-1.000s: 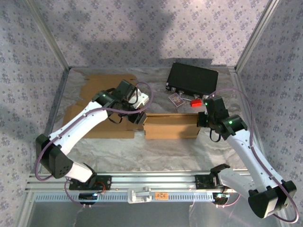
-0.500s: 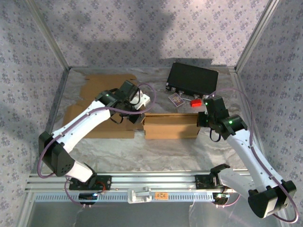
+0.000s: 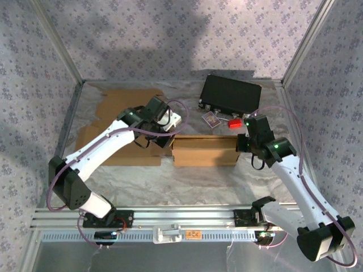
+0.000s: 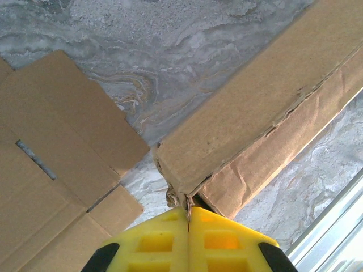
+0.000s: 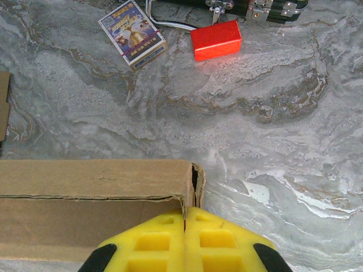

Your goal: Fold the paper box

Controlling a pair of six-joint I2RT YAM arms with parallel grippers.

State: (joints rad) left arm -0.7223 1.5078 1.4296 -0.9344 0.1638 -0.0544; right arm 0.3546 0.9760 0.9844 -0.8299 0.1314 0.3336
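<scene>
The brown paper box lies folded into a long closed shape in the middle of the table, seen also as the box and the box. My left gripper is at its left end, yellow jaws shut on a crumpled cardboard flap at the corner; left gripper. My right gripper is at the box's right end, jaws shut on the edge of the end flap; right gripper.
A flat unfolded cardboard sheet lies at the back left, under the left arm, also the sheet. A black case sits at the back. A card pack and a red block lie beside it.
The left arm's wrist has shifted slightly to the right, towards the box's left end. The right arm and box have stayed put.
</scene>
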